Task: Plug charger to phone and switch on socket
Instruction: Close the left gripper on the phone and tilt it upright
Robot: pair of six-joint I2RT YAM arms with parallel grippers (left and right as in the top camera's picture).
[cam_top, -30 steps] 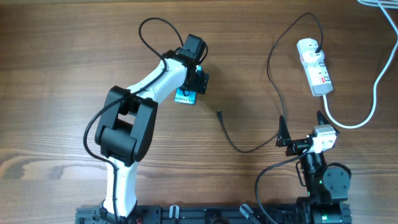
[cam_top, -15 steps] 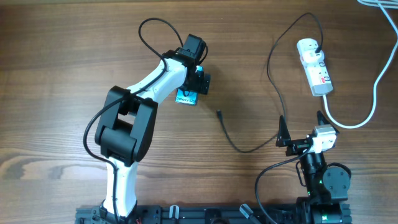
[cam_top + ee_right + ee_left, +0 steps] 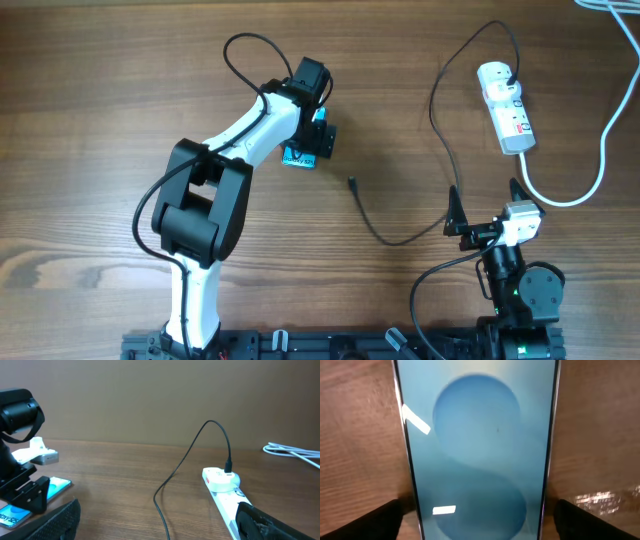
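Tabletop (image 3: pixel 100 80): mid-brown wood with darker grain streaks running lengthwise throughout. Phone (image 3: pixel 477 450): pale cyan-turquoise screen with a large darker blue rounded swirl, a thin silver edge, and small dark lettering on a pale strip at one end. Charger (image 3: pixel 431 105): black along its whole visible run. Socket (image 3: pixel 507 120): white with small red marks on its switches, a black plug (image 3: pixel 512 77) and a white cord (image 3: pixel 603 160). Left arm (image 3: pixel 250 125): white links with black joints. Right arm (image 3: pixel 500 262): black with a white block at the wrist.

Wooden table (image 3: pixel 100 80): phone (image 3: pixel 297 156), charger (image 3: pixel 385 232), socket (image 3: pixel 508 121).
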